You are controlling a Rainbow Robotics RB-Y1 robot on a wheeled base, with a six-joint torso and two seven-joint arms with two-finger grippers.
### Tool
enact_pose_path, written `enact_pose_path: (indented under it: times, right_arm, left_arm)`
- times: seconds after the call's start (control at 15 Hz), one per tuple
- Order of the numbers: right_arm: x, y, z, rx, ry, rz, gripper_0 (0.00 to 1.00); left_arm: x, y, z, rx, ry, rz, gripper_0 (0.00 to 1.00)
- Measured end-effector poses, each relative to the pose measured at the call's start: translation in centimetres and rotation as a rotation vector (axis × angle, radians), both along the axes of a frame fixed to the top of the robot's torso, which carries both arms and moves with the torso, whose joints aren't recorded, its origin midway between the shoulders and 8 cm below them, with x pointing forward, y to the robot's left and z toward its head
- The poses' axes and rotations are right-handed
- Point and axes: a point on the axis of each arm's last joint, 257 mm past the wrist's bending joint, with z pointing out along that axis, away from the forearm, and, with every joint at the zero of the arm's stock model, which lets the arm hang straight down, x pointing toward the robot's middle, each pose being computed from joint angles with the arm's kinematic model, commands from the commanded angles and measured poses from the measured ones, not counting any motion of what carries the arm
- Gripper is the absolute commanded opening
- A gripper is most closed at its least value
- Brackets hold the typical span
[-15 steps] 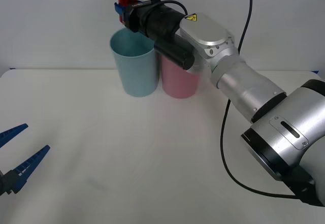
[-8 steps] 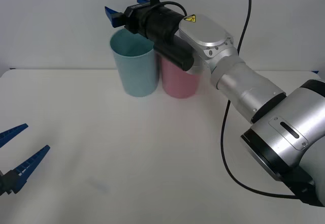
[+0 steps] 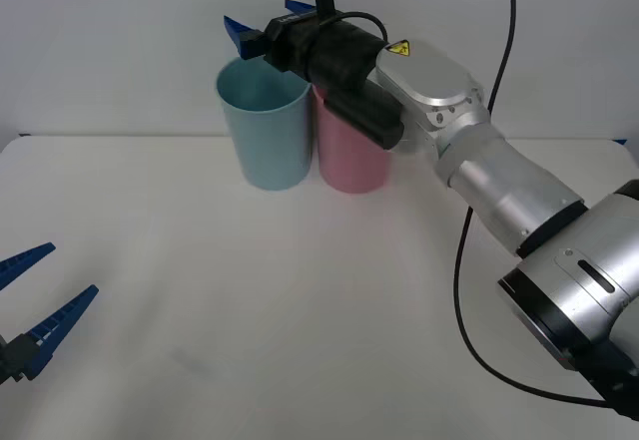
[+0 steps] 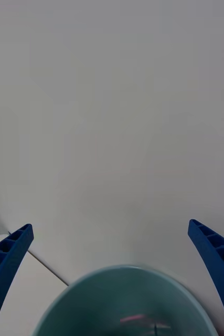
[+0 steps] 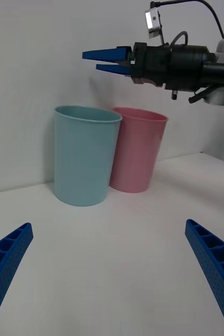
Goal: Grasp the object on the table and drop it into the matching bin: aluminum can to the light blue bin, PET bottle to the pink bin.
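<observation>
My right gripper hangs open over the light blue bin, nothing between its fingers. Looking down from the right wrist, the bin's rim lies below the spread gripper, and a faint reddish streak shows low inside; I cannot tell whether that is the aluminum can, which is otherwise hidden. The pink bin stands touching the blue one, on its right in the front view. My left gripper waits open and empty at the table's near left. From the left wrist, both bins and the right gripper show ahead.
The white table stretches wide and bare in front of the two bins. A plain white wall stands right behind them. The right arm and its black cable reach over the table's right side.
One second ago my right gripper held the red can above the light blue bin. It has opened, the can has left the fingers, and the arm has shifted slightly right.
</observation>
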Motion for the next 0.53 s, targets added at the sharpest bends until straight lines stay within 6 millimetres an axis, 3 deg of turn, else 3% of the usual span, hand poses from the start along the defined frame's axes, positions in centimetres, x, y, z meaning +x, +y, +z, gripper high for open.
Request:
enact_pose_path:
  times: [0.53]
  right_arm:
    - [-5.9, -7.0, -3.4, -0.051, -0.078, 0.065, 1.0]
  left_arm:
    - [0.0, 0.0, 0.0, 0.0, 0.0, 0.0, 1.0]
